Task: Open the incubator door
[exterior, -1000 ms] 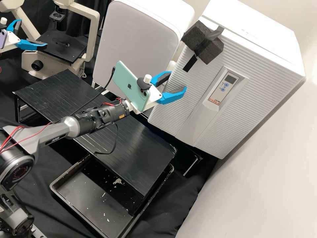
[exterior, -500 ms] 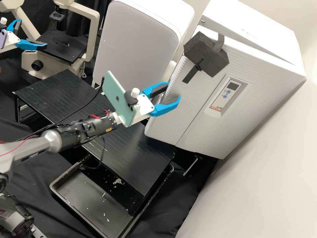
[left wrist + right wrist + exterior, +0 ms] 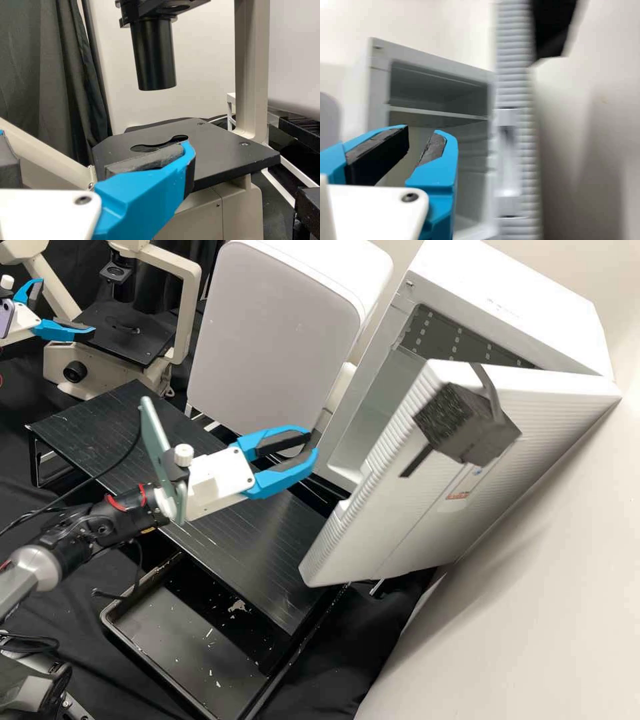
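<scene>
On the right, by a pale wall (image 3: 533, 613), the incubator door (image 3: 393, 527) stands open near a black table (image 3: 267, 553). Right gripper (image 3: 313, 445): fingers slightly apart. Left gripper (image 3: 66, 308), far left: fingers wide apart.

Ridged plastic door (image 3: 393, 527), rough foam block (image 3: 453, 423)

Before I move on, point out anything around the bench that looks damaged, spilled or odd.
White flecks and a pale patch mark the black tray, perhaps chipped coating or debris. A dark foamlike block strapped to the incubator door looks makeshift.
</scene>
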### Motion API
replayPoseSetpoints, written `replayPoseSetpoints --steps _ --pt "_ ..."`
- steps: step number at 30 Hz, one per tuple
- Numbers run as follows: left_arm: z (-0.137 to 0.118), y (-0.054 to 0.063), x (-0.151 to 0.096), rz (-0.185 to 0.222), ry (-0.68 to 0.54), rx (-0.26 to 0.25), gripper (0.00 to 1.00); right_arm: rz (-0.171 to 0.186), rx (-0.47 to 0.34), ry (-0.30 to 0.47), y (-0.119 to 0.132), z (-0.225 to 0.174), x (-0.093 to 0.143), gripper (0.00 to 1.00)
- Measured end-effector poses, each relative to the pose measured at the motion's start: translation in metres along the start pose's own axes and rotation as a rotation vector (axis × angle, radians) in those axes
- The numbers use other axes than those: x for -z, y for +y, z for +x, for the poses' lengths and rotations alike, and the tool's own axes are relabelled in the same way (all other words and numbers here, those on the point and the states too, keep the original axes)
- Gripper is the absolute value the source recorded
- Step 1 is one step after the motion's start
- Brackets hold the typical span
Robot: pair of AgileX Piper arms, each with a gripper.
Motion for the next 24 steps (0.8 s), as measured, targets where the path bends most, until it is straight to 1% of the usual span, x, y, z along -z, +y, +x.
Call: replayPoseSetpoints --steps 3,9,10,16,21,22,24 --pt "0.000 0.000 0.000 0.000 0.000 0.000 1.00 0.012 0.022 0.016 -0.001 -0.005 0.001 0.00" --pt "0.000 0.000 0.000 0.000 0.000 0.000 1.00 0.009 0.043 0.015 -0.008 -0.007 -0.001 0.00" --pt "0.000 0.000 0.000 0.000 0.000 0.000 1.00 0.015 0.047 0.013 -0.009 -0.007 -0.001 1.00" --pt "0.000 0.000 0.000 0.000 0.000 0.000 1.00 0.045 0.119 0.035 -0.028 -0.006 -0.004 1.00" --pt "0.000 0.000 0.000 0.000 0.000 0.000 1.00 0.113 0.171 0.027 -0.042 -0.002 -0.010 1.00" --pt "0.000 0.000 0.000 0.000 0.000 0.000 1.00 0.121 0.176 0.029 -0.044 -0.002 -0.010 1.00" --pt "0.000 0.000 0.000 0.000 0.000 0.000 1.00 0.150 0.200 0.071 -0.051 -0.002 -0.013 1.00"
